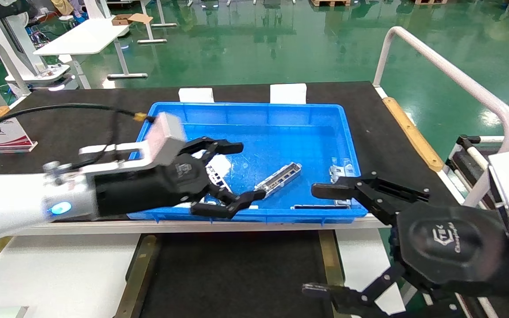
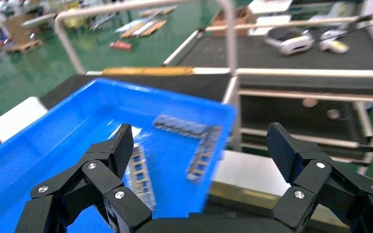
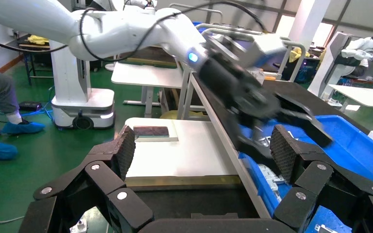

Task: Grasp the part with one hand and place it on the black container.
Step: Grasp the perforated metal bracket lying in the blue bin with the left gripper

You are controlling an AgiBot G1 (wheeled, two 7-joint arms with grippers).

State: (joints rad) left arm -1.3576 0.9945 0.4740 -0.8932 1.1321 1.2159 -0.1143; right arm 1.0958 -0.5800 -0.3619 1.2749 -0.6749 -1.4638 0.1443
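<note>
Head view: left gripper [image 1: 241, 172], jaws spread and empty, reaches over the blue bin [image 1: 325, 115] toward the part [image 1: 278, 178]; next it should descend and close. Right gripper [image 1: 323, 240] waits open, near right.

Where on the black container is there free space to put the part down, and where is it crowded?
The black container is bare between its two brass rails, below the blue bin. Its right edge is crowded by the open right end effector. The bin's near left corner is crowded too: the open left end effector hangs there, beside the part.
</note>
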